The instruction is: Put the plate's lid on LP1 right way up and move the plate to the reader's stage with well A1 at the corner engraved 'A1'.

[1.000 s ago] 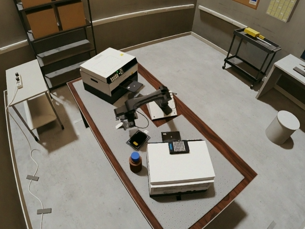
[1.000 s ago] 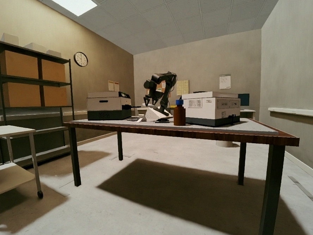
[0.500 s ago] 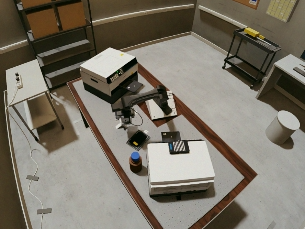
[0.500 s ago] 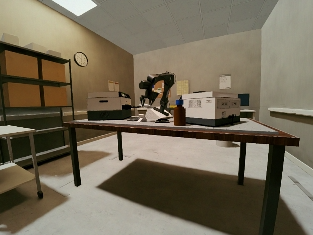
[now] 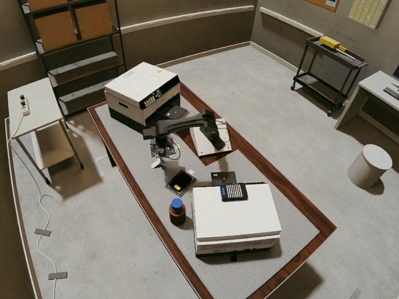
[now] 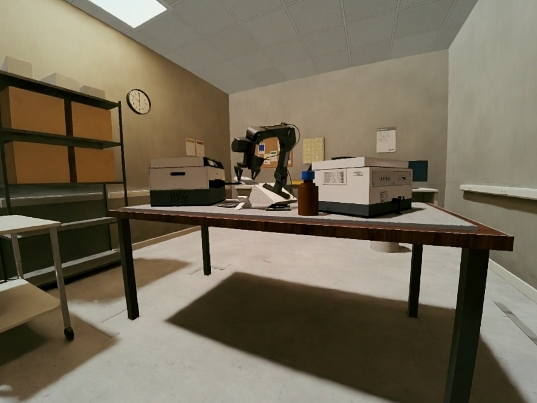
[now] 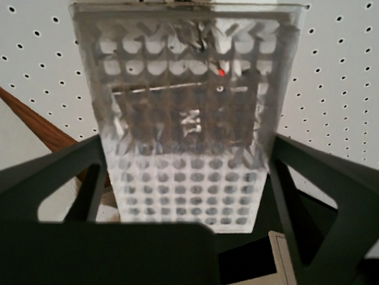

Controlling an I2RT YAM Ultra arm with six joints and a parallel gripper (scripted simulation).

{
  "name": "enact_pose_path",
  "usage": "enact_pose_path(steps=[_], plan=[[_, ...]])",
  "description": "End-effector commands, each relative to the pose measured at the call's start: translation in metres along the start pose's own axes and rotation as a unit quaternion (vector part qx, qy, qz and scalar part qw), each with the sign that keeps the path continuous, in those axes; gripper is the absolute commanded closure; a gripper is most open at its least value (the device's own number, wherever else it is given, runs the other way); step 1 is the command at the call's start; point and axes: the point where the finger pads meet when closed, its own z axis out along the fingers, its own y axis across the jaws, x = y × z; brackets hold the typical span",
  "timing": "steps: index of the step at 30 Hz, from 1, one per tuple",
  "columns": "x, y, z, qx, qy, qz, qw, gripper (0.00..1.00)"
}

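Observation:
My gripper (image 5: 160, 151) (image 6: 245, 173) (image 7: 188, 142) is shut on a clear well plate (image 7: 184, 189), its fingers on the two long sides. It holds the plate a little above the bench, over a dark pad with white lettering that shows through the wells in the wrist view. The lid (image 5: 180, 182), with a yellow label, lies flat on a dark square pad nearer the dispenser (image 5: 235, 222). The dispenser's dark stage (image 5: 225, 177), marked A1, is bare. The reader (image 5: 141, 86) (image 6: 186, 180) stands at the far end with its dark stage (image 5: 174, 112) out and bare.
A brown capped bottle (image 5: 177, 210) (image 6: 308, 193) stands beside the dispenser. A black block with white rows (image 5: 234, 191) sits on the dispenser's top. The arm's white base (image 5: 210, 141) is at the bench's right edge. A small white card (image 5: 158, 163) lies by the gripper.

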Motion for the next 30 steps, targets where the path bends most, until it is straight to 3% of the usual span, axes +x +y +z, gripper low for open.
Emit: enact_pose_path(steps=[1, 6, 11, 14, 24, 27, 30], plan=[[0.004, -0.007, -0.026, 0.031, -0.006, 0.004, 0.999, 0.14], [0.021, -0.012, -0.014, 0.013, -0.003, 0.013, 1.0, 0.14], [0.034, -0.014, -0.014, 0.008, -0.003, 0.03, 1.0, 0.14], [0.039, -0.014, -0.025, 0.022, -0.003, 0.035, 0.999, 0.14], [0.064, -0.017, -0.014, -0.001, -0.004, 0.062, 0.998, 0.14], [0.069, -0.017, -0.025, 0.015, -0.003, 0.062, 0.998, 0.14], [0.08, -0.018, -0.015, -0.001, -0.002, 0.066, 0.998, 0.14]])
